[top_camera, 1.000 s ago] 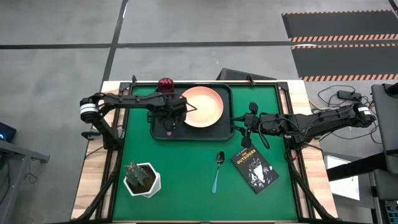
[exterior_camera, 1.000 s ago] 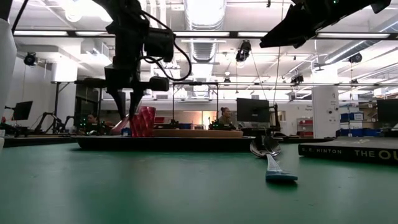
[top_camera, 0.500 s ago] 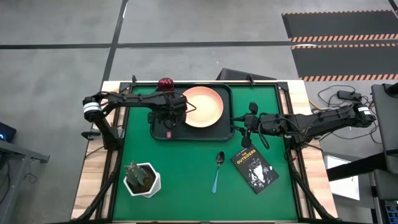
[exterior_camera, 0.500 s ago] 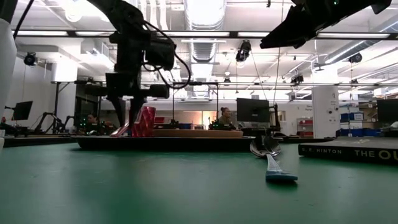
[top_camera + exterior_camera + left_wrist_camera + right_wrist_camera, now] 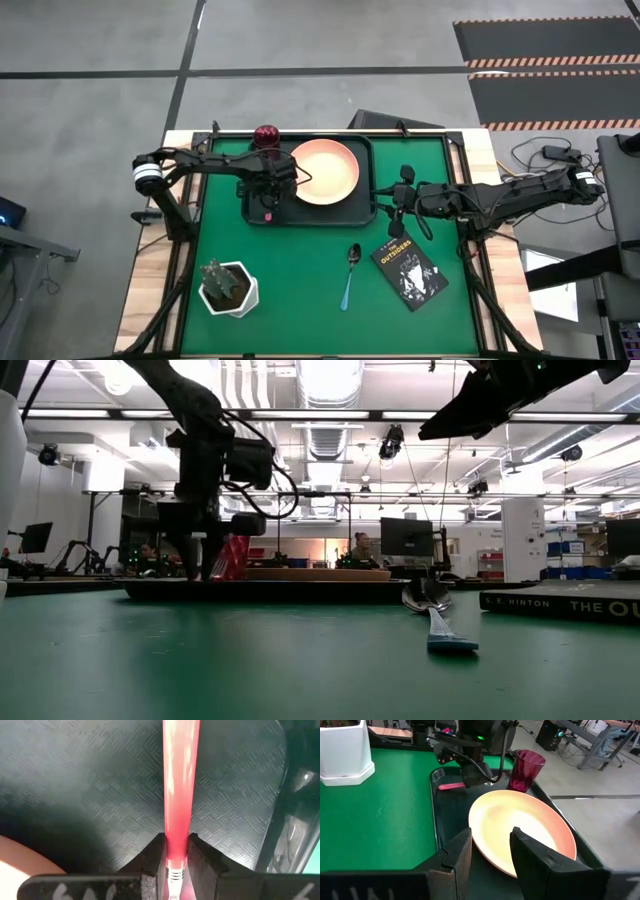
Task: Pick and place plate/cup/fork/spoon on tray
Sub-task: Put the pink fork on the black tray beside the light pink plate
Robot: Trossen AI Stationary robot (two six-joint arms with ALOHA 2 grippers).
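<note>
The black tray [image 5: 300, 215] lies at the far middle of the green table. The peach-orange plate [image 5: 324, 172] rests in its right half, and the dark red cup [image 5: 265, 135] stands at its far left corner. My left gripper [image 5: 270, 190] is low over the tray's left half, shut on the pink-handled fork [image 5: 180, 780]. The blue-handled spoon [image 5: 349, 275] lies on the mat near the tray. My right gripper [image 5: 383, 203] is open and empty at the tray's right rim, facing the plate [image 5: 520, 830]. My left gripper pinches the fork's pink handle near its tine end [image 5: 177, 851] between its two fingers, which lie across it. The fingers come from above, pointing down. The handle [image 5: 451, 785] runs away from the fingers close over the tray's floor; whether it touches I cannot tell.
A black book with white lettering [image 5: 410, 270] lies right of the spoon. A white pot with a green plant [image 5: 228, 288] stands at the near left. The tray's raised rim [image 5: 300, 590] stands between the mat and the plate.
My left gripper has gone down toward the tray's floor and a little toward the table's left edge, staying shut on the fork, which has come down with it.
</note>
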